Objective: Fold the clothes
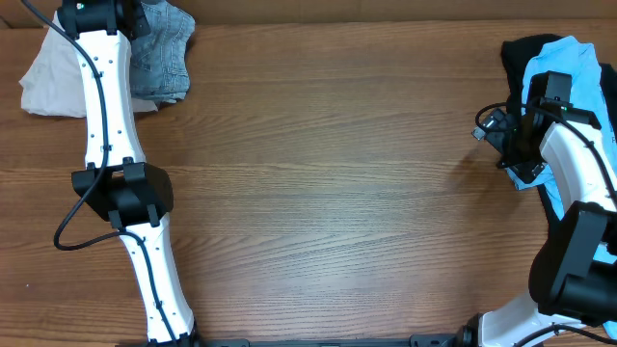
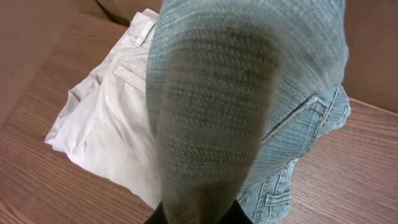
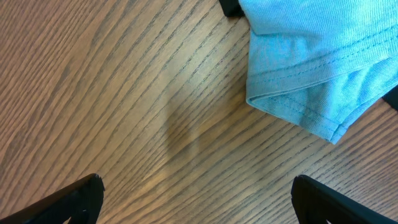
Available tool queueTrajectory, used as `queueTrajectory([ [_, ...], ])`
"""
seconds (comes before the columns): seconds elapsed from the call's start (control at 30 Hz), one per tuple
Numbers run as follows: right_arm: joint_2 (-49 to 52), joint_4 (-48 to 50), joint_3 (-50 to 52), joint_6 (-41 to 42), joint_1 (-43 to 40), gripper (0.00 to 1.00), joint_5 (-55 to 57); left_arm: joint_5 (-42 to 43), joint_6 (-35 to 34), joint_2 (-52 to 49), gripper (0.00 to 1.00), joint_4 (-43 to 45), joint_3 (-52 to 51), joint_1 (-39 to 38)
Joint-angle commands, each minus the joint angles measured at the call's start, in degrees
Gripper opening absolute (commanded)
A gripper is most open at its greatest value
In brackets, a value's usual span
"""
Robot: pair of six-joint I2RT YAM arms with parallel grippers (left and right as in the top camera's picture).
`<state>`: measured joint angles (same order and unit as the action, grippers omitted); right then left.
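The task looks to be about halfway done. At the table's [image 1: 328, 173] far left corner, the left gripper [image 2: 200, 219] is clamped on the denim shorts [image 1: 164, 53]. The cloth rises from between its fingers and fills most of the wrist view, and the rest of the shorts hangs folded down onto the beige shorts. The beige shorts [image 1: 53, 82] lie touching them on the side nearer the table's left edge. They look fairly flat and may already be folded, though I cannot be sure. At the table's right edge, the blue shirt [image 1: 578, 77] sits crumpled on the black garment [image 1: 516, 58], both unfolded. The right gripper [image 3: 199, 202] hangs just beside the shirt's hem with its jaws wide apart, holding nothing. The shirt and black garment are left to fold.
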<state>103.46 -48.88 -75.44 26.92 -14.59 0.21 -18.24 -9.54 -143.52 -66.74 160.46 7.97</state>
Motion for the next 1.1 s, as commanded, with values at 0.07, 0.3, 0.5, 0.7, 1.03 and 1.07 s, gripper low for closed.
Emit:
queueTrajectory([
  [0.07,-0.37,0.24,-1.46,-0.15,0.09,1.0,0.15,-1.81,-2.19,5.2,0.04,-0.04,2.8,-0.13],
  [0.3,-0.37,0.24,-1.46,-0.15,0.09,1.0,0.15,-1.66,-2.93,5.27,0.04,-0.7,2.8,-0.26],
  [0.5,-0.37,0.24,-1.46,-0.15,0.09,1.0,0.15,-1.79,-2.91,5.27,0.06,0.02,2.78,0.31],
  [0.7,-0.37,0.24,-1.46,-0.15,0.09,1.0,0.15,-2.25,-2.75,5.09,0.04,1.03,2.78,3.52],
  [1.03,-0.37,0.24,-1.46,-0.15,0.09,1.0,0.15,0.7,-2.91,5.07,0.04,3.04,2.23,9.11],
  [1.07,-0.37,0.24,-1.46,-0.15,0.09,1.0,0.15,1.53,-2.84,5.07,0.04,3.54,1.84,9.49],
])
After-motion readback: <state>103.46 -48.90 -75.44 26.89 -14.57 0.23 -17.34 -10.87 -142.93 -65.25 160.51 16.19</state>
